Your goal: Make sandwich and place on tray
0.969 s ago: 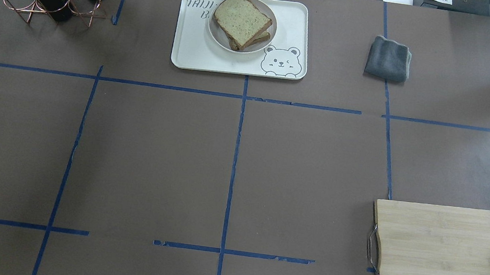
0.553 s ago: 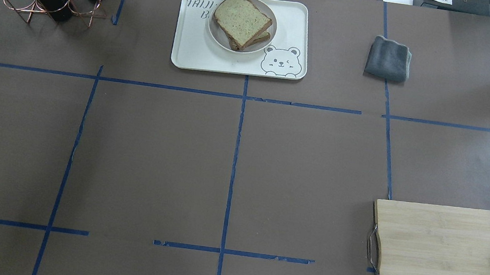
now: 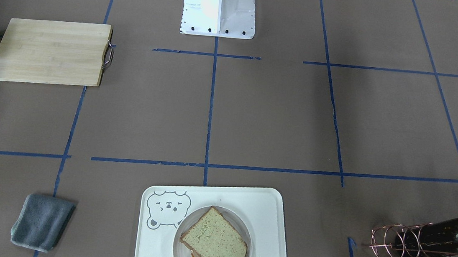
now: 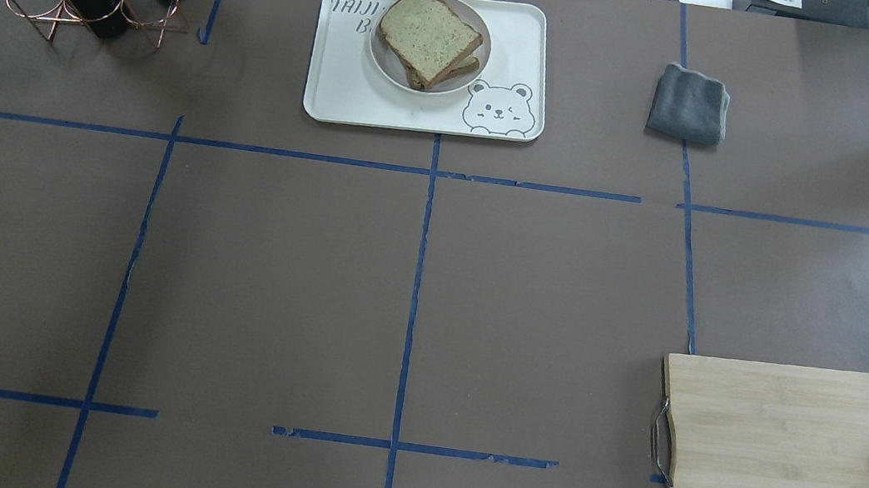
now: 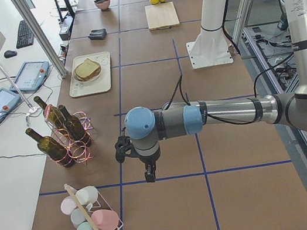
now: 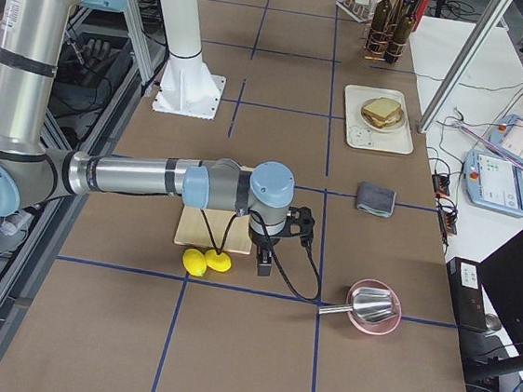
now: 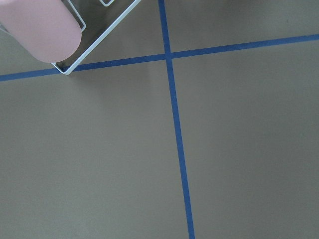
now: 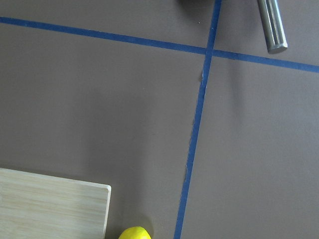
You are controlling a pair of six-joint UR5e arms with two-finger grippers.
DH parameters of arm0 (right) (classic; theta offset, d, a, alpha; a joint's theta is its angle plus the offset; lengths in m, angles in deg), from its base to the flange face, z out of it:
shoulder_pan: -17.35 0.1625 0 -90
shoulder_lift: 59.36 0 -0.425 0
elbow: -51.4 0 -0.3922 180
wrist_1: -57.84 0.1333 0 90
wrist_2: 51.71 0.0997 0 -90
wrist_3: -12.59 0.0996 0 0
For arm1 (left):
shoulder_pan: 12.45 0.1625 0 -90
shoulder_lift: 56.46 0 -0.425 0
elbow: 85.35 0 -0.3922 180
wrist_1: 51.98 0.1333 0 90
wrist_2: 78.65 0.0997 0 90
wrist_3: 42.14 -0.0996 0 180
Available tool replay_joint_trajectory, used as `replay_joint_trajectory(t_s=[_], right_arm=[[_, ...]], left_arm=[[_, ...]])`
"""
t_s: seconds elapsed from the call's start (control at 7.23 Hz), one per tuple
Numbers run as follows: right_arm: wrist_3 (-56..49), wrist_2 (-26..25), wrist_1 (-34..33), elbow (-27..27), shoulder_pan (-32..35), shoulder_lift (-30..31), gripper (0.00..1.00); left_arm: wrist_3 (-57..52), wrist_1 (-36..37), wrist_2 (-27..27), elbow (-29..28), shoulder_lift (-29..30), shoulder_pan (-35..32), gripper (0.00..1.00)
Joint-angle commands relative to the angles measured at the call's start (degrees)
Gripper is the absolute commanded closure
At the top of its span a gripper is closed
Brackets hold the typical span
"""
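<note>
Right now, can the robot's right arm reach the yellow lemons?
Probably yes. The right gripper hangs just beside the lemons, which lie at the edge of the cutting board, and only bare table shows between them.

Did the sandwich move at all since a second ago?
No. In the overhead view the sandwich sits in the same spot on the round dish, just as near the bear drawing on the tray.
</note>
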Motion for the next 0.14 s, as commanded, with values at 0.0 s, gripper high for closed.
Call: replay_joint_trajectory(t_s=[0.0], right_arm=[[0.09, -0.02, -0.02, -0.01, 0.0, 0.0, 0.0]], left_arm=[[0.01, -0.12, 0.0, -0.29, 0.83, 0.04, 0.0]])
